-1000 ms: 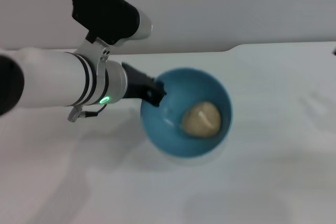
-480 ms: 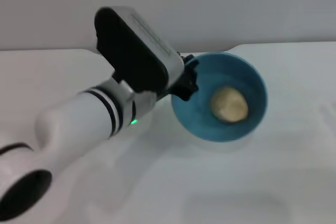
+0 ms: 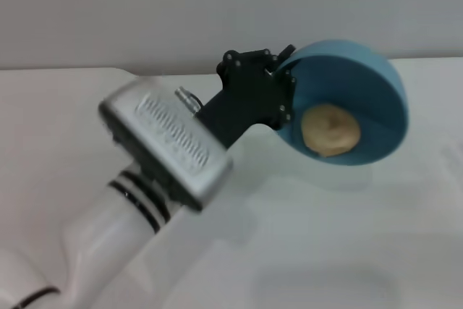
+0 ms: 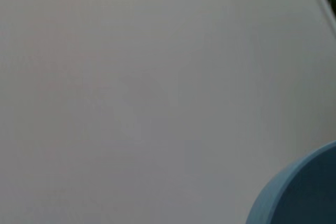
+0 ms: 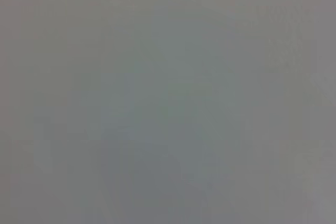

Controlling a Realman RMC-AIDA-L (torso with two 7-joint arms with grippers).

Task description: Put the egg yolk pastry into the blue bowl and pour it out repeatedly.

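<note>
My left pincer (image 3: 288, 92) grips the blue bowl (image 3: 376, 81) by its rim, tipped steeply, egg yolk pastry (image 3: 330, 129) inside, my fingertips hidden.

The white table (image 3: 347, 244) carries nothing directly right now; the blue bowl (image 3: 376, 88) hangs tipped above it, throwing a soft shadow onto the surface.

Soft even light, faint shadows, left arm (image 3: 166, 157) blurred (right wrist view featureless)
</note>
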